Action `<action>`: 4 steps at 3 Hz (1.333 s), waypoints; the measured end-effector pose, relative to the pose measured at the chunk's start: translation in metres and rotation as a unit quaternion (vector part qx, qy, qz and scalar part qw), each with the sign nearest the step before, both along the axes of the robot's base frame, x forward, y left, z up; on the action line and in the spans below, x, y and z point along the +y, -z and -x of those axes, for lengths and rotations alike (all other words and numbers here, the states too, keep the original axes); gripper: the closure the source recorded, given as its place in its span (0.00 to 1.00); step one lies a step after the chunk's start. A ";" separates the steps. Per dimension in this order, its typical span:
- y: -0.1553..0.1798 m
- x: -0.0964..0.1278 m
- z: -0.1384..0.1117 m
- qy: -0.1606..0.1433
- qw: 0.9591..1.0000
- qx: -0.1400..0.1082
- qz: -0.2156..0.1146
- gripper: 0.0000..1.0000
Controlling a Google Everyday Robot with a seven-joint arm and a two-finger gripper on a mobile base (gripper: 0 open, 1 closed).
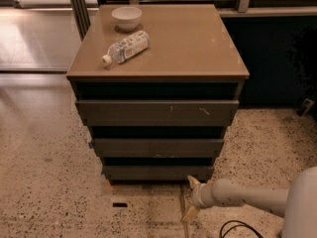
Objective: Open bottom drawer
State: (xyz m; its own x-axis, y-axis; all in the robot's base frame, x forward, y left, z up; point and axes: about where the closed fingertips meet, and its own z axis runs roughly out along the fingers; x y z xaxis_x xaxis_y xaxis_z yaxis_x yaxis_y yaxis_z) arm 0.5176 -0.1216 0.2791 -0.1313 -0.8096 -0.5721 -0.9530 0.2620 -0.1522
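On top, bottle (125, 47): lying near bowl (127, 18), label unreadable
Middle drawer (158, 147): blue tag (91, 144) at left (nothing legible)
Gripper (190, 198): fingers spread, just before bottom drawer (158, 172)'s right end

Bowl (127, 18) sits back left on the cabinet top (188, 43), with the bottle (125, 48) lying just in front of it. Below, three drawers are stacked: top drawer (156, 113), middle drawer (157, 147), bottom drawer (157, 172) lowest. Gripper (191, 198) hangs low over the floor (44, 182), just before the bottom drawer's right end, its arm reaching in from the right.
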 end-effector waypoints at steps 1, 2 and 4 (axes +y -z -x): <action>0.000 0.000 -0.002 0.001 1.000 -0.001 0.000 0.00; 0.007 0.004 -0.004 0.001 1.000 0.006 -0.009 0.00; 0.030 0.002 -0.054 -0.007 1.000 -0.020 -0.020 0.00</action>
State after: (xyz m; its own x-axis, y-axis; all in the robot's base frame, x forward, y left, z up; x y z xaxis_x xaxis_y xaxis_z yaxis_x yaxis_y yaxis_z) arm 0.5721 -0.1200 0.2493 -0.0971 -0.7876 -0.6085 -0.9498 0.2561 -0.1799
